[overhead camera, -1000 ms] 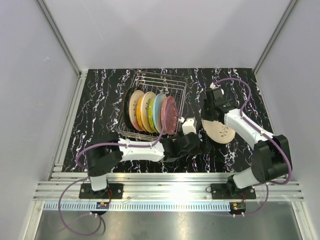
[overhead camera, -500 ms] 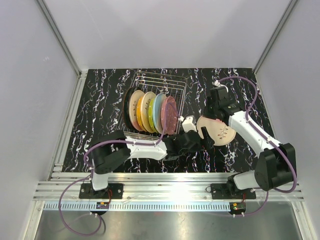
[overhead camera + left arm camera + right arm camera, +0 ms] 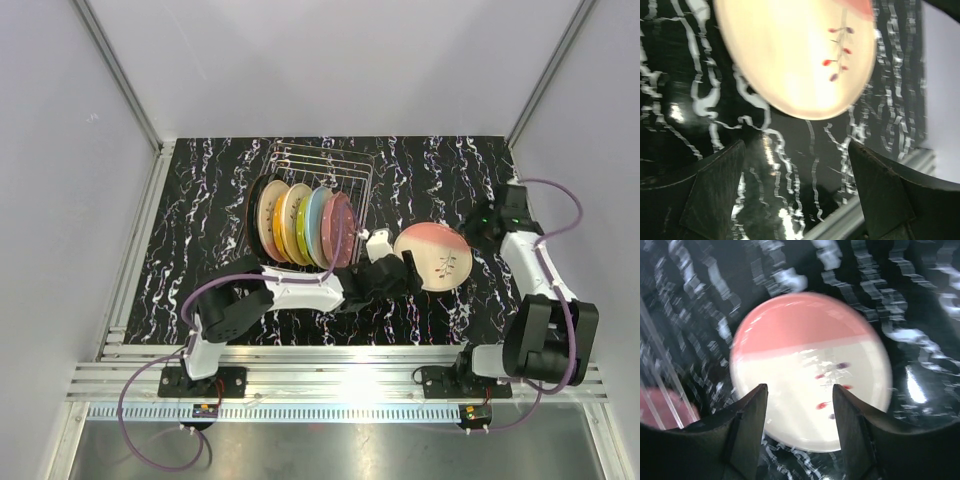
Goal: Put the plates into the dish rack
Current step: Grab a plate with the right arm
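Ribbed aluminium rails point(image 3: 340, 385) run along the near edge and carry both arm bases. Beyond them lies the desk point(image 3: 200, 200), glossy black stone veined with white. Right of its centre a cream-and-pink plate point(image 3: 433, 255) rests on the surface; I cannot tell whether it lies quite flat. The left fingers point(image 3: 715, 190) stand spread just beside its left rim, pinching nothing. The right fingers point(image 3: 747, 430) are also spread and empty, near the right edge. Towards the far edge, the dish rack point(image 3: 350, 175) holds standing plates point(image 3: 300, 225), black at the left through to pink. Pale walls point(image 3: 330, 60) close in three sides.
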Robot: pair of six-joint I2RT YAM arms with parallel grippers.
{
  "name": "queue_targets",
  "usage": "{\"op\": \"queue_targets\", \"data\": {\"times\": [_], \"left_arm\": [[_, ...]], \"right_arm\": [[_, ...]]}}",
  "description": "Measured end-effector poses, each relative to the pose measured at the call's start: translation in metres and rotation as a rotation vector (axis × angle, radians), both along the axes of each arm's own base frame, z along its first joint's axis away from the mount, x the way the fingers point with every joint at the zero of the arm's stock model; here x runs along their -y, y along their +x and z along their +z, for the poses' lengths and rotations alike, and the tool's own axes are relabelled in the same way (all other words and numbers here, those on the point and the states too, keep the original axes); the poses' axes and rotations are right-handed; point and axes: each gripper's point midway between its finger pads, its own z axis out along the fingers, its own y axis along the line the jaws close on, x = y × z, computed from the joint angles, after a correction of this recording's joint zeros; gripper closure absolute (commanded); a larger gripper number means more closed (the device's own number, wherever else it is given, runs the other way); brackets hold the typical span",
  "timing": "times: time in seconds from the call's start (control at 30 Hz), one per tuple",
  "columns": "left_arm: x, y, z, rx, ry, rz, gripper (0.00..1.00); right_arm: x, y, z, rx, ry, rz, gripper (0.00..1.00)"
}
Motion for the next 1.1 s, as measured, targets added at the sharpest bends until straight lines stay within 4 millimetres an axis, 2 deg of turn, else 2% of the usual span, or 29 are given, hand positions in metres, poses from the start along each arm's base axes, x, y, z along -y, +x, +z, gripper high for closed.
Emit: {"op": "queue_targets", "data": {"times": [0.07, 0.13, 0.27, 0.37, 0.5, 0.57, 0.77, 0.93, 1.07, 1.1], "left_arm": [[-0.005, 0.004, -0.003, 0.001, 0.043, 0.008, 0.14], [-0.004, 0.009, 0.003, 0.013, 0.06, 0.01, 0.14], [-0.003, 0.019, 0.015, 0.032, 0.078, 0.012, 0.14], [-0.009, 0.025, 0.013, 0.03, 0.104, 0.012, 0.18], [-0.02, 0.036, -0.006, -0.001, 0.149, 0.011, 0.28], [-0.018, 0.039, -0.01, -0.015, 0.147, 0.002, 0.37], [-0.019, 0.048, -0.022, -0.055, 0.172, -0.022, 0.42], [-0.02, 0.06, -0.034, -0.078, 0.2, -0.022, 0.46], [-0.02, 0.065, -0.042, -0.095, 0.209, -0.022, 0.48], [-0.02, 0.066, -0.042, -0.098, 0.206, -0.022, 0.47]], "right_arm": [[0.032, -0.01, -0.011, -0.018, 0.041, -0.101, 0.38], [0.055, -0.021, -0.023, -0.038, 0.069, -0.188, 0.38], [0.078, -0.045, -0.045, -0.067, 0.116, -0.309, 0.41], [0.088, -0.058, -0.059, -0.085, 0.144, -0.378, 0.43], [0.082, -0.06, -0.072, -0.087, 0.195, -0.387, 0.46], [0.078, -0.06, -0.078, -0.089, 0.218, -0.384, 0.48], [0.064, -0.064, -0.095, -0.099, 0.293, -0.384, 0.53], [0.06, -0.057, -0.098, -0.07, 0.325, -0.36, 0.59], [0.057, -0.053, -0.101, -0.052, 0.338, -0.341, 0.79], [0.057, -0.052, -0.102, -0.051, 0.341, -0.338, 0.92]]}}
